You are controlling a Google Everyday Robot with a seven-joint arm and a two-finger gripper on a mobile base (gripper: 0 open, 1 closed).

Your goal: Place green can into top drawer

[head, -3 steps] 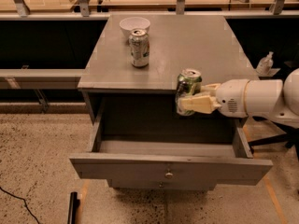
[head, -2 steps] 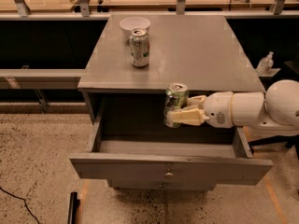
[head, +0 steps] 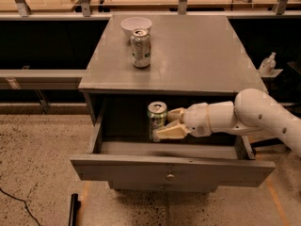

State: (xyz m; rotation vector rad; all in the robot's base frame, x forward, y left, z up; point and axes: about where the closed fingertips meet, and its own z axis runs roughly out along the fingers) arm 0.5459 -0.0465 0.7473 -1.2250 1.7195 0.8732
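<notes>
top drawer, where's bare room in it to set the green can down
The floor is bare left of the green can, up to the left wall of the top drawer. The right side is crowded: the tool, shut on the can, reaches in there.

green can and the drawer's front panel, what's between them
Only the grey top drawer's bare floor, camera view; the pincer holds the dark green can over it.
</notes>
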